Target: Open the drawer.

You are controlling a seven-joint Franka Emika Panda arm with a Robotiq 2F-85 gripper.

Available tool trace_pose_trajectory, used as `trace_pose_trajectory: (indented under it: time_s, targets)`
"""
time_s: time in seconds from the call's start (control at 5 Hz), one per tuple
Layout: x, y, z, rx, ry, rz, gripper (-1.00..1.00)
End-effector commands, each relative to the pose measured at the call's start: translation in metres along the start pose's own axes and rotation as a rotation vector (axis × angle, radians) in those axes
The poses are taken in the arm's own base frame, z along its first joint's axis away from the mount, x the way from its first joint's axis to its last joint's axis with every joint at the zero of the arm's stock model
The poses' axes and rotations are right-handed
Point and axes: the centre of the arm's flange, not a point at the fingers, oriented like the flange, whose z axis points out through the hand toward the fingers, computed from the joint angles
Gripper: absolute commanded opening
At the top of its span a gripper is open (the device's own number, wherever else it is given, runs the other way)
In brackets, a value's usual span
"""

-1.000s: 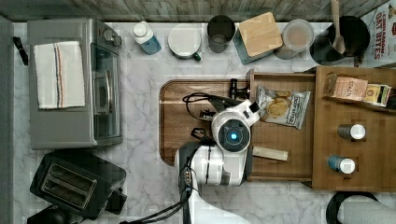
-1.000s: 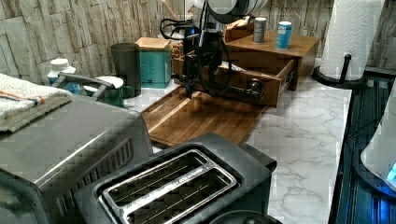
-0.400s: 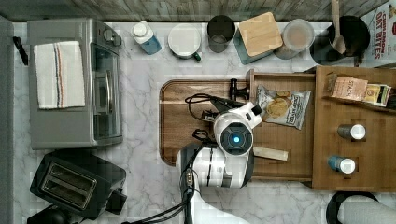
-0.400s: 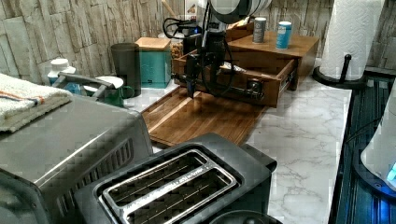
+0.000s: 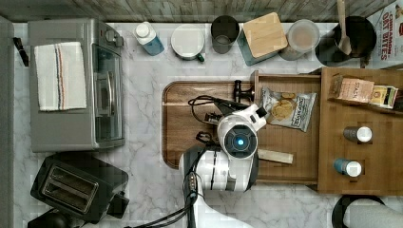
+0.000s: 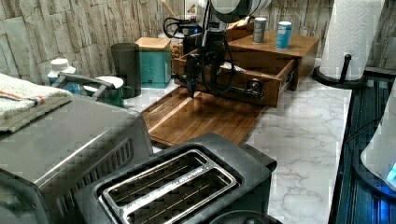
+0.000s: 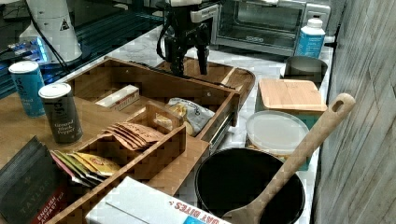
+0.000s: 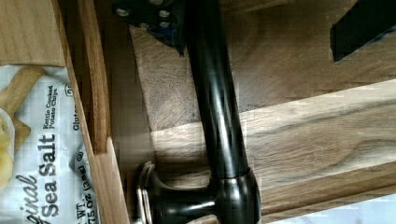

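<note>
The drawer is pulled out of its wooden cabinet and reaches over the dark wooden tray on the marble surface. A chip bag lies inside it. The pincer hangs just in front of the drawer, its fingers apart on either side of the black handle and holding nothing.

— What can't you make out in the top view?
— The arm covers most of the drawer's handle.
— And the wrist view?
— The chip bag runs off the edge.
</note>
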Motion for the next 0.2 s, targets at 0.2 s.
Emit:
trace_pose_trajectory:
  time_s: [0.2]
  targets:
    - [-0.0786,-0.1130,0.0165,0.031,-0.140,-0.181,1.00]
